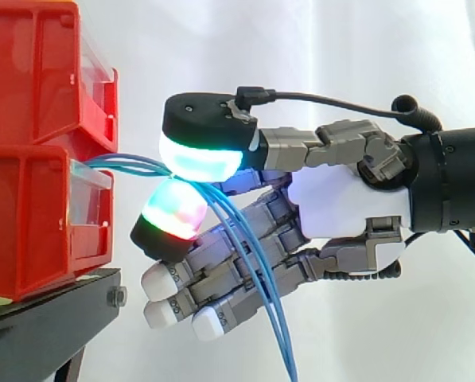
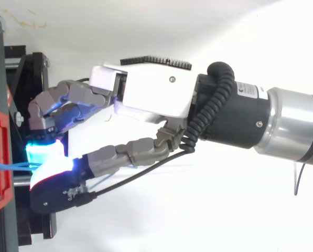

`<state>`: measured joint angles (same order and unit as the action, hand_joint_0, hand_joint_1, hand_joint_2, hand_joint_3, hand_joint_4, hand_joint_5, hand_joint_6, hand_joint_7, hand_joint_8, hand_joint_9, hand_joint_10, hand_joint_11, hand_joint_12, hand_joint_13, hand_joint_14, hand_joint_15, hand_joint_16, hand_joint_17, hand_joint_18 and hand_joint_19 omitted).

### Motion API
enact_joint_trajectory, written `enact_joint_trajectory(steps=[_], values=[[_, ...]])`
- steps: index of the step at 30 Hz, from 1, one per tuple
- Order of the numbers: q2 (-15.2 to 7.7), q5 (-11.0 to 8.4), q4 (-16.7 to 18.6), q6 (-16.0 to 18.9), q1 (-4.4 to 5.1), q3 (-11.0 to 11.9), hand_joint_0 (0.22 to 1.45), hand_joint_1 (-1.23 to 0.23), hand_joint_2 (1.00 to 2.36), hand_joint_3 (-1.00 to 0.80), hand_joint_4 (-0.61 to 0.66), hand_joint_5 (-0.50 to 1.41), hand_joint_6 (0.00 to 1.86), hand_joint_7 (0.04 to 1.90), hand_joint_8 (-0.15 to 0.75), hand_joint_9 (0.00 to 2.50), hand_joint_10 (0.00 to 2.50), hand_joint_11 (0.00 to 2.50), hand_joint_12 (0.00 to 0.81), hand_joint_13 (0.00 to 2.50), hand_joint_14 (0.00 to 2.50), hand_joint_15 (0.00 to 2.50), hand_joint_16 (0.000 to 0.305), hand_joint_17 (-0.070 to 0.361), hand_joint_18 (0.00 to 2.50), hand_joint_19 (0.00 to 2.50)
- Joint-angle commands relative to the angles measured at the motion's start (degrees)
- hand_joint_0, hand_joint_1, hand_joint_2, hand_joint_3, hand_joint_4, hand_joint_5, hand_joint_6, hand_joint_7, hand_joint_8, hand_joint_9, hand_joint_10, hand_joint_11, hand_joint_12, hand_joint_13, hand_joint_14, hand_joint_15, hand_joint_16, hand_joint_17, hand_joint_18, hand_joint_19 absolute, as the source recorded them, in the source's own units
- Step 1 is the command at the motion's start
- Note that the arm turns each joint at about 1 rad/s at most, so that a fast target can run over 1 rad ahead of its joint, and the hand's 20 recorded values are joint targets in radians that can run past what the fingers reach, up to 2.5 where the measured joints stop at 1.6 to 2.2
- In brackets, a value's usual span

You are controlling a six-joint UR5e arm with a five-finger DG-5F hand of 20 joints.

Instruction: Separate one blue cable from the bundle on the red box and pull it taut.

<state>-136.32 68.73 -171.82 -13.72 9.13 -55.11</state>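
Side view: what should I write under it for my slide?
Robot hand pinches blue cables between glowing pads beside the red bins; the strands droop below.

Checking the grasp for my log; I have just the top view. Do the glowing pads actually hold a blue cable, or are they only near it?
Observer: From the side, the hand pinches the blue cables between two glowing pads, just in front of the lower red bin.
Operator: One strand or several?
Observer: Several strands enter the pinch; how many are held, I cannot tell.
Operator: And beyond the pinch?
Observer: They droop slack past the other fingers toward the bottom edge.
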Motion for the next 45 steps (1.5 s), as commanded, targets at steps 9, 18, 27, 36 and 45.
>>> enact_joint_trajectory(steps=[9,18,27,36,45], values=[[0.0,0.00,0.0,1.1,0.10,0.1,0.76,-0.91,1.01,-0.41,-0.02,-0.19,0.92,1.14,0.317,0.75,0.01,0.43,0.389,0.65,0.01,0.21,0.047,0.106,0.70,0.28],[0.0,0.00,0.0,1.5,0.01,0.1,0.65,-0.87,1.00,-0.50,0.14,-0.17,0.91,1.11,0.325,0.79,0.01,0.45,0.394,0.67,0.01,0.24,0.046,0.104,0.72,0.29],[0.0,0.00,0.0,1.9,-0.08,0.1,0.49,-0.62,1.00,-0.50,0.20,-0.16,0.90,1.15,0.369,0.83,0.01,0.46,0.433,0.67,0.01,0.27,0.055,0.124,0.71,0.35],[0.0,0.09,0.0,1.9,-0.08,0.1,0.59,-0.76,1.02,-0.10,0.13,-0.15,0.91,1.19,0.372,0.84,0.01,0.48,0.436,0.70,0.01,0.28,0.055,0.124,0.73,0.34],[0.0,0.09,0.0,2.0,-0.17,0.1,0.79,-0.92,1.00,-0.49,-0.03,-0.19,0.93,1.13,0.307,0.79,0.01,0.48,0.389,0.70,0.01,0.27,0.045,0.102,0.72,0.30]])
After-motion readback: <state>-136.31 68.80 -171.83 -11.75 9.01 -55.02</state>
